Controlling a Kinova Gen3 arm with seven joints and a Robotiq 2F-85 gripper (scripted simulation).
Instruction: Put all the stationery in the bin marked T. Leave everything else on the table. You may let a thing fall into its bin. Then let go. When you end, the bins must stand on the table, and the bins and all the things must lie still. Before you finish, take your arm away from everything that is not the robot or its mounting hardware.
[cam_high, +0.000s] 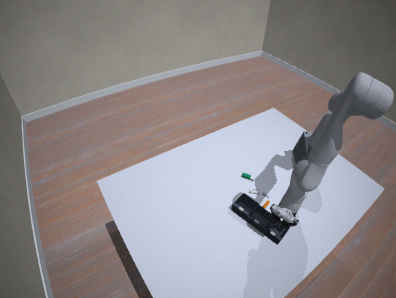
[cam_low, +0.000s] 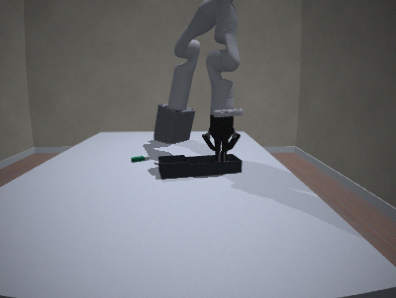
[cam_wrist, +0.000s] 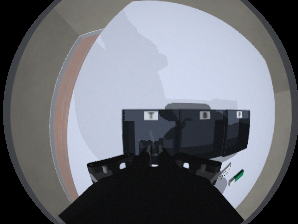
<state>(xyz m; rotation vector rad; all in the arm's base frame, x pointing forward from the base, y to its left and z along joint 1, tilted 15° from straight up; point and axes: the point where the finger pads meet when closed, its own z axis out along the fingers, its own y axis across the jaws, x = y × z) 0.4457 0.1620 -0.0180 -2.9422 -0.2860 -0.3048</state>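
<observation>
A row of black bins (cam_high: 260, 218) stands on the white table and also shows in the exterior view (cam_low: 200, 166). In the wrist view (cam_wrist: 186, 129) small white labels sit on the bins' rims, and I cannot read them for certain. My gripper (cam_low: 221, 156) points straight down over the right end of the row, with its fingertips at the rim. The fingers are slightly apart and I see nothing between them. A small orange thing (cam_high: 266, 202) lies at the row's far edge. A thin wire-like thing (cam_high: 255, 192) lies just behind the bins. A green thing (cam_high: 245, 175) lies farther back on the table.
The arm's grey base (cam_low: 173, 123) stands behind the bins. The table's right edge (cam_high: 350, 225) is close to the arm. The green thing also shows in the exterior view (cam_low: 138, 158), left of the bins.
</observation>
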